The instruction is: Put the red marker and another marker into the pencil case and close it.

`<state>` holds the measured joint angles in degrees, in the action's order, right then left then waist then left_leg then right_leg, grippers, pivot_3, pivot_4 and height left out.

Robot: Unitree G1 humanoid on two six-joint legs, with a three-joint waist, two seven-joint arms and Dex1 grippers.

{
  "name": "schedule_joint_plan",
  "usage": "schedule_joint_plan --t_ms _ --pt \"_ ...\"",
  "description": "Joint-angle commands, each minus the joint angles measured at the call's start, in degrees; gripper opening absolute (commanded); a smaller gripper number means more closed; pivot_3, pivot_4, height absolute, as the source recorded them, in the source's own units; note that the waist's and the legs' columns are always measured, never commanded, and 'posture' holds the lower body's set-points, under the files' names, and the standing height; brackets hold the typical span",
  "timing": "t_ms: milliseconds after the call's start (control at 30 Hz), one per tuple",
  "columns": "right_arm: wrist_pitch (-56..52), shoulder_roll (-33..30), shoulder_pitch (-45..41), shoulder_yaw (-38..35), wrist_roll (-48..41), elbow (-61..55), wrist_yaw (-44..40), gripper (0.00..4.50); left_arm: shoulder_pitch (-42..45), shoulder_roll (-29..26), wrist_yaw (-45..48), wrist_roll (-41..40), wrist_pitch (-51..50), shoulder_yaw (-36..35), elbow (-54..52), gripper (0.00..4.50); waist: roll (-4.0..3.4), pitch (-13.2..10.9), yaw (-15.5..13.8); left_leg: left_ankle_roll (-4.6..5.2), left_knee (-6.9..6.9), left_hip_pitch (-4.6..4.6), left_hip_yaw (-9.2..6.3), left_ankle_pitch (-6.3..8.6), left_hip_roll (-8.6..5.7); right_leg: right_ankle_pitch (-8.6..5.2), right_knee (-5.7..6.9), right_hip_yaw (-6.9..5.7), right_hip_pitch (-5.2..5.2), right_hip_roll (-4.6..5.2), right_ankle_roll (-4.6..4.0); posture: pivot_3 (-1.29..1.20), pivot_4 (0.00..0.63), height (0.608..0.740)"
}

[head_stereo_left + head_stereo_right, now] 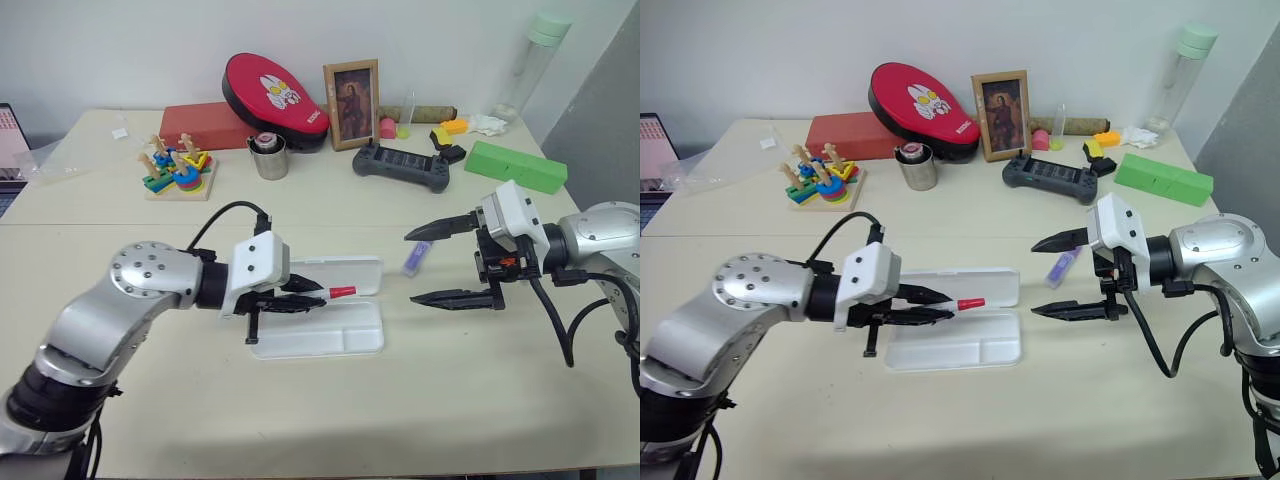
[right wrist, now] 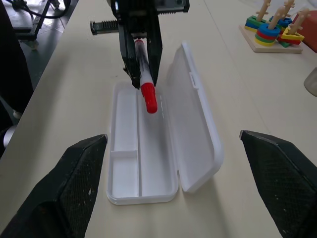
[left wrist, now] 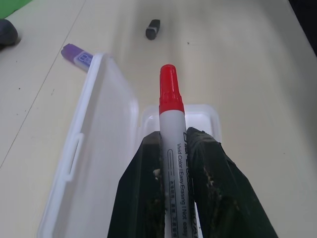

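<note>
Left gripper [image 1: 300, 294] jaws clamp red marker [image 3: 172, 130] over open pencil case [image 1: 330, 335]; right gripper [image 1: 450, 262] jaws spread wide, empty, near purple marker [image 1: 417, 257].

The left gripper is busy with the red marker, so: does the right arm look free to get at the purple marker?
Probably yes. The right gripper is open with nothing in it, and the purple marker lies uncovered on the table beside it, outside the pencil case.
</note>
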<state>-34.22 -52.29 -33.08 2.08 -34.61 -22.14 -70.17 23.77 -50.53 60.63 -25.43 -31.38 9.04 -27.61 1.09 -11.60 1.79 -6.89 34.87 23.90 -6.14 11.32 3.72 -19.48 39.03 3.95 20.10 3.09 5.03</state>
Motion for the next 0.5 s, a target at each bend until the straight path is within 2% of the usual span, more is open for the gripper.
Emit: schedule_joint_plan --t_ms 33,233,500 --pt "0.08 -0.11 -1.22 -1.18 -0.70 -1.35 0.15 4.50 -1.56 2.45 -2.27 5.19 4.76 2.70 1.45 0.42 -0.01 0.00 0.00 0.00 -0.01 0.02 0.00 0.00 0.00 0.00 0.00 0.00 0.02 0.00 0.00 0.00 0.150 0.740" --pt "-0.26 -0.15 -1.36 -1.19 -0.98 -1.55 0.34 4.50 -3.69 6.18 -4.68 10.61 8.03 6.06 2.63 0.42 0.00 0.00 -0.02 0.00 -0.01 0.02 0.01 0.00 0.00 0.00 -0.01 0.02 0.04 0.00 0.00 0.00 0.150 0.740" --pt "-0.34 -0.19 -1.18 -1.40 -1.33 -1.75 0.33 4.50 -5.53 7.75 -5.40 15.62 11.92 8.41 3.91 0.42 -0.01 0.00 -0.02 0.01 0.00 0.01 0.00 0.00 0.00 0.00 0.01 0.01 0.01 0.00 0.00 0.00 0.150 0.740"
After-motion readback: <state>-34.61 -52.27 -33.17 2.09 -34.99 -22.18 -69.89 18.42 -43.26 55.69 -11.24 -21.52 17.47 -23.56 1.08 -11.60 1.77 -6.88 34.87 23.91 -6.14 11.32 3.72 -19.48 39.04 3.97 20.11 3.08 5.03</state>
